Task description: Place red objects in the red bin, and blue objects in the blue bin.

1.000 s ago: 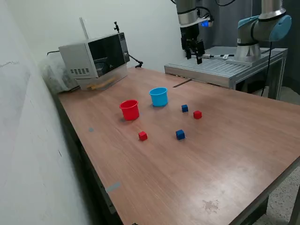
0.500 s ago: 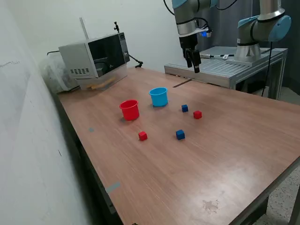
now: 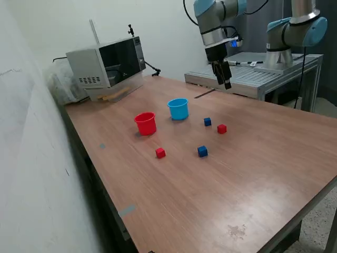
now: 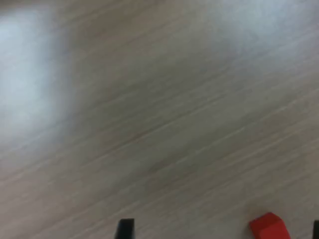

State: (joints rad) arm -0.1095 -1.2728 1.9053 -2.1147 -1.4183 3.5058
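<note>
The red bin [image 3: 145,123] and the light blue bin [image 3: 178,108] stand upright side by side on the wooden table [image 3: 253,174]. One dark blue cube [image 3: 207,122] and one red cube [image 3: 221,128] lie to the exterior view's right of the blue bin. A second red cube [image 3: 160,153] and a second blue cube [image 3: 202,151] lie nearer the front. My gripper [image 3: 226,83] hangs high above the table's back part, behind the cubes, holding nothing. In the blurred wrist view its two fingertips [image 4: 124,229] stand wide apart, open, with a red cube [image 4: 269,226] on the table below.
A microwave [image 3: 107,66] sits at the back on the exterior view's left. Behind the table is a metal bench [image 3: 253,76] carrying a second arm's base [image 3: 279,55]. A wall runs along the exterior view's left.
My gripper has turned, swung a little toward the exterior view's right and come lower over the back of the table. The cubes and cups have not moved.
</note>
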